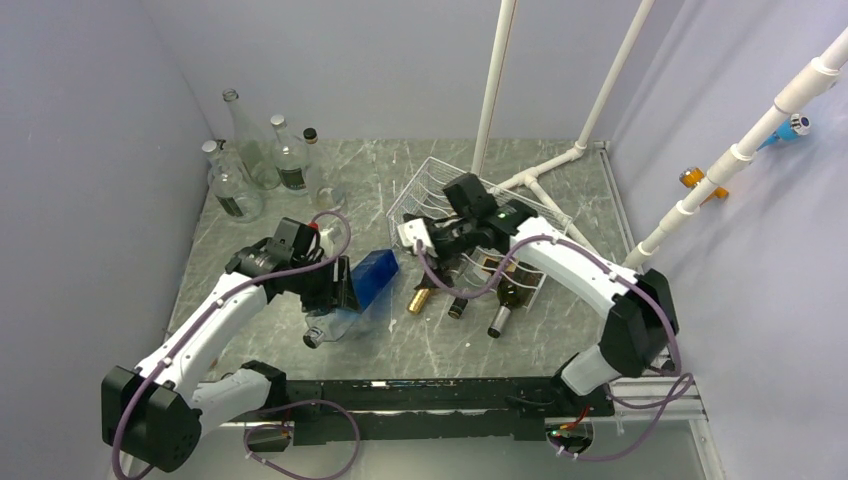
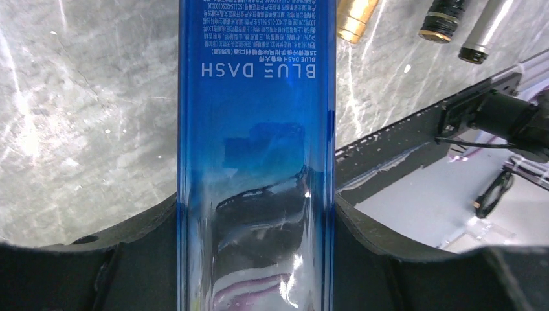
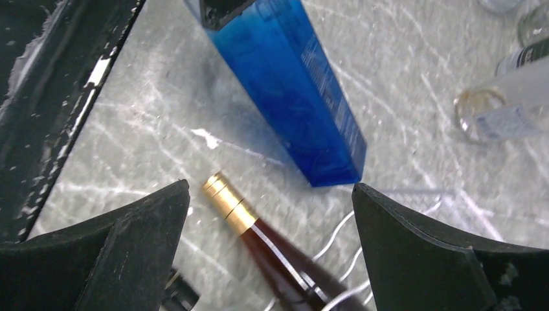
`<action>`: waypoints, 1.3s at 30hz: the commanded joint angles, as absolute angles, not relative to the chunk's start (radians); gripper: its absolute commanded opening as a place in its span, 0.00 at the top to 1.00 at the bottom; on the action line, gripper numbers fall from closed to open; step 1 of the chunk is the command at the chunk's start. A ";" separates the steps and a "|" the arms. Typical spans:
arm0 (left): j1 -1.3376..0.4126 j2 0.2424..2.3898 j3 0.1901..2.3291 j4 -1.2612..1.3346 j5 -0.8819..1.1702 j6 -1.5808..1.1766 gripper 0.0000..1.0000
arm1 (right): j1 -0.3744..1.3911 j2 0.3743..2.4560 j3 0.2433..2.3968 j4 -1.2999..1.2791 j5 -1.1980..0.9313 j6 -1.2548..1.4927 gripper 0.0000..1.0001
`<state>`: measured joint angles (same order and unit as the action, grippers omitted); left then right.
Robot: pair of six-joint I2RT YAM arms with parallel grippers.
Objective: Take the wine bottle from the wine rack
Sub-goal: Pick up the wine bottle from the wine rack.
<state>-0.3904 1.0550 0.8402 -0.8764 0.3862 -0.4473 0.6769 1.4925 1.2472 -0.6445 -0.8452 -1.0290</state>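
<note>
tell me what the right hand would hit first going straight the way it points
Probably the blue bottle, held up in front of the open right hand; the gold-capped brown bottle lies further off. Depth is unclear.

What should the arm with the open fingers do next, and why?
Probably lower the right fingers around the gold-capped bottle at its neck and close. They stand wide open well above it, it lies in the wine rack, and the left fingers are clamped on the blue bottle.
</note>
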 commanded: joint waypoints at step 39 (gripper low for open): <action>-0.187 1.054 0.900 -0.778 0.880 -0.426 1.00 | 1.005 1.833 1.436 -0.394 -0.565 -1.091 0.12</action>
